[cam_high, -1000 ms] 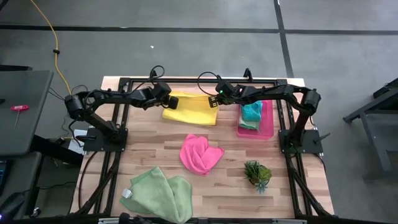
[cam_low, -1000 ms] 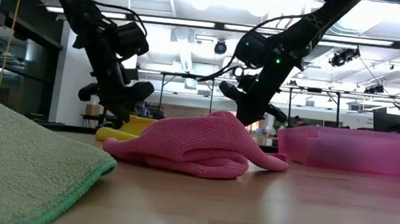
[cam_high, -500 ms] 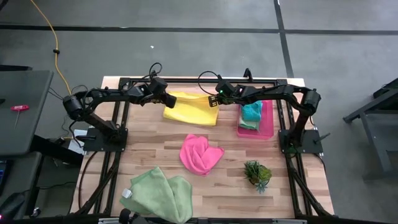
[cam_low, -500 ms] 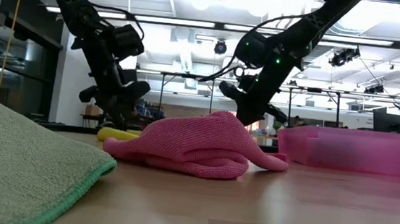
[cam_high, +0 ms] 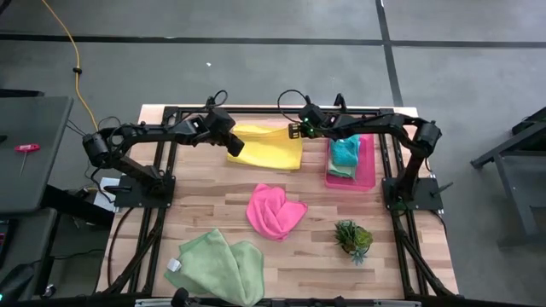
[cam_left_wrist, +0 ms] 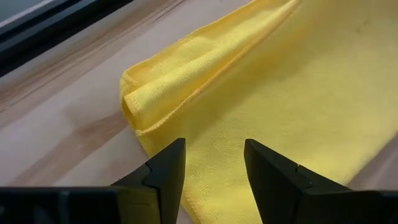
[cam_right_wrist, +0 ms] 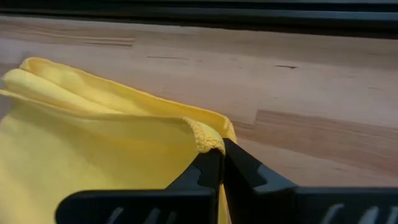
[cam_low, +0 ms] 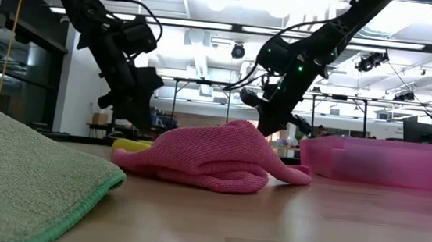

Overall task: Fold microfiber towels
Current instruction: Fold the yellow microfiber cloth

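yellow towel (cam_high: 266,147), half folded, far side of table (cam_high: 205,213), between arms. left gripper (cam_left_wrist: 214,163) fingers apart over its left edge, nothing held. right gripper (cam_right_wrist: 222,163) pinched on right corner. advice: keep corner taut, align edges before release.

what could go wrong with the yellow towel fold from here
1. The right gripper pinches only a thin edge of the yellow towel; that corner may slip out if it pulls.
2. The left gripper has open fingers over the towel's folded corner, holding nothing, so a one-sided pull by the right arm could drag the towel and loosen the fold.
3. The pink tray sits close beside the towel; a sideways drag could bump it.
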Motion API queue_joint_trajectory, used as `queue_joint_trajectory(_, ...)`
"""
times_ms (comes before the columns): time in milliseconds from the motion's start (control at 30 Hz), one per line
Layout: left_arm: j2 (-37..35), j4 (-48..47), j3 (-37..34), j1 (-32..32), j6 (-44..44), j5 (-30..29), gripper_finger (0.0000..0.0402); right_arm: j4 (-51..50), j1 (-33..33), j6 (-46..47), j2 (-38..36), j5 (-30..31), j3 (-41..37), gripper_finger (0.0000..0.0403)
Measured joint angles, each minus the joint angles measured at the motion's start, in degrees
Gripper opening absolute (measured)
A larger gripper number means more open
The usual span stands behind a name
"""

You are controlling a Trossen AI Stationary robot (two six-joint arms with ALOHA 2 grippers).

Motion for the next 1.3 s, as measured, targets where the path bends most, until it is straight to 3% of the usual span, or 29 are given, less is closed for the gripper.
queue_joint_trajectory(167, 0.00, 0.00, 0.00, -0.14, -0.70, -1.20, 0.0152, 1.12, -0.86, -0.12, 0.00, -2.86, 0.00, 0.0016)
queue_joint_trajectory(500, 0.02, -0.17, 0.00, -0.14, -1.50, -1.27, 0.0150, 1.32, -6.28, -2.10, -0.87, -2.85, 0.00, 0.0161)
queue_joint_trajectory(667, 0.01, -0.14, 0.00, -0.12, -0.78, -0.60, 0.0150, 2.38, -9.04, -5.71, -4.35, -7.16, 0.00, 0.0191)
queue_joint_trajectory(900, -3.58, 2.92, -0.02, 1.75, 5.68, 10.21, 0.0150, 3.59, -5.03, -18.89, -7.19, -22.79, 0.04, 0.0193)
queue_joint_trajectory(967, -5.03, 4.56, -0.02, 2.58, 6.34, 11.36, 0.0149, 3.70, -1.67, -21.50, -6.87, -24.35, 0.04, 0.0192)
queue_joint_trajectory(1133, -6.38, 3.83, 0.00, 3.70, 8.32, 11.69, 0.0149, 4.28, 6.93, -21.28, -3.61, -20.06, 0.04, 0.0158)
queue_joint_trajectory(1300, -4.82, -3.37, 0.00, 2.33, 13.31, 11.66, 0.0130, 4.42, 11.12, -16.60, 0.46, -11.60, 0.04, 0.0037)
